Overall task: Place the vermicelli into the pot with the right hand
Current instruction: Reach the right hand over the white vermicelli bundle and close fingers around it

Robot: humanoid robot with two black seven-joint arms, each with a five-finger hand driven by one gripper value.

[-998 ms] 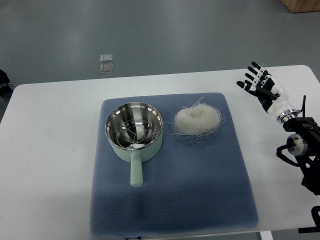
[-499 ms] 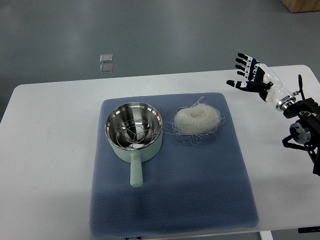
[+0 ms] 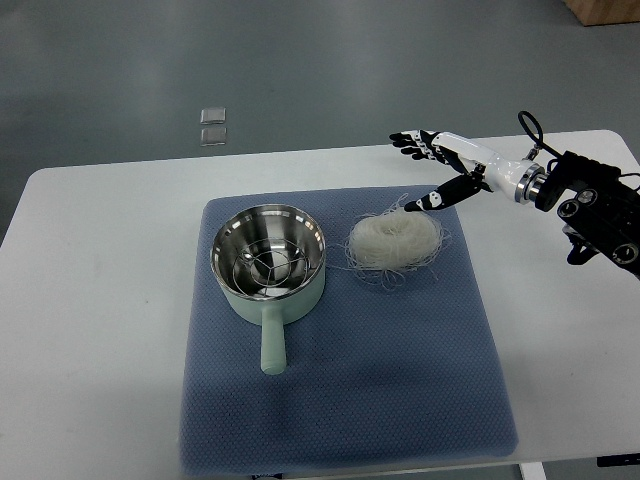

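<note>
Hovering right hand (image 3: 440, 165) splayed — beside vermicelli (image 3: 393, 241)

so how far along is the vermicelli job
Nothing is finished yet: the white nest of vermicelli lies on the blue mat, right of the mint-green pot with steel insert, which holds no noodles. In hand: the right hand is open beside the nest's far right edge, not gripping. Left: grasp, carry, drop in the pot.

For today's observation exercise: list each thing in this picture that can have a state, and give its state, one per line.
pot: upright on the blue mat, no vermicelli inside, handle toward the camera.
vermicelli: loose nest on the mat, right of the pot, not held.
right robot hand: open, fingers spread, above the vermicelli's far right edge.
</note>
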